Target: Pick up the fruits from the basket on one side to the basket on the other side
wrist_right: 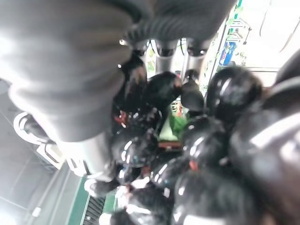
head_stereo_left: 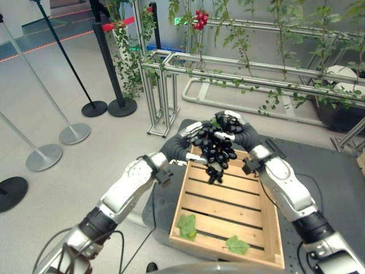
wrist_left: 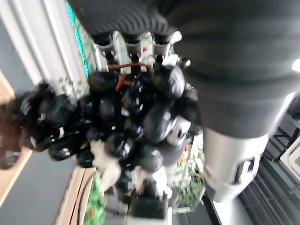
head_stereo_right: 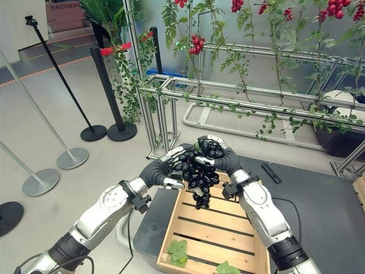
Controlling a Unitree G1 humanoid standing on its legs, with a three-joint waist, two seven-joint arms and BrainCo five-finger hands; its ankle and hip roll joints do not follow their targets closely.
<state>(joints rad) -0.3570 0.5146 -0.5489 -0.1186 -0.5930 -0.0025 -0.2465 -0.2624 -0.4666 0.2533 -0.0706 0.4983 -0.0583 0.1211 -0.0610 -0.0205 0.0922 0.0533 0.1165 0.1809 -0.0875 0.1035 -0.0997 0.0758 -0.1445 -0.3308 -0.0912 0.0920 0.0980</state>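
Gripping the bunch of dark grapes by its top with my right hand, my left hand still spread open beside it, I hold it hanging above the far end of the wooden crate, judging release comes next.

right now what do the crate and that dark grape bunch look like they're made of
Crate: pale unfinished wood, going by the grain and the gapped slats. Grape bunch, held by the right hand alone: glossy black beads with hard highlights, probably plastic rather than real fruit, though that's uncertain.
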